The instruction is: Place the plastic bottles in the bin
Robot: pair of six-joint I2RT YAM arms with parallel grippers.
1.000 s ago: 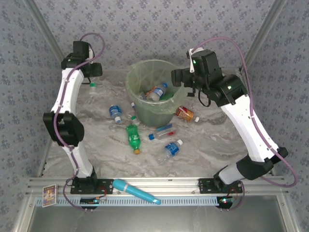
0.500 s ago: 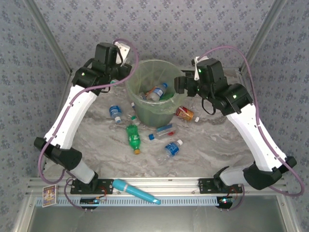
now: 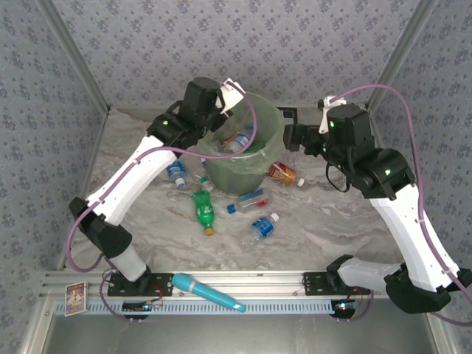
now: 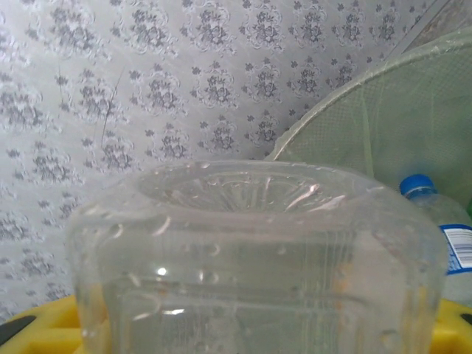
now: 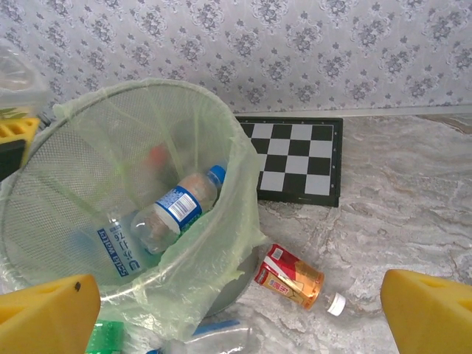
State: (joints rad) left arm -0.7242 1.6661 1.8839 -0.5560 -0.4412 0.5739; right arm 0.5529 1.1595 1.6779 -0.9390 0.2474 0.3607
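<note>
My left gripper (image 3: 230, 94) is shut on a clear plastic bottle (image 4: 251, 251) and holds it above the left rim of the bin (image 3: 234, 175). Yellow pads (image 4: 40, 328) show at both sides of the bottle. The pale-green bin (image 5: 110, 140) with its liner holds several bottles, among them a blue-labelled one (image 5: 177, 210). My right gripper (image 5: 240, 324) hangs open just right of the bin, above a red-labelled bottle (image 5: 291, 275) lying on the table. A green bottle (image 3: 203, 209) and clear blue-labelled bottles (image 3: 264, 225) (image 3: 175, 172) lie in front of the bin.
A folded chessboard (image 5: 295, 158) lies behind the bin on the right. A teal stick (image 3: 208, 292) rests on the front rail, with a small card (image 3: 75, 298) at the left end. Patterned walls close in the table on three sides.
My left arm has swung from the far left over to the bin's rim, carrying the clear bottle. My right arm has drawn back to the right, away from the bin.
</note>
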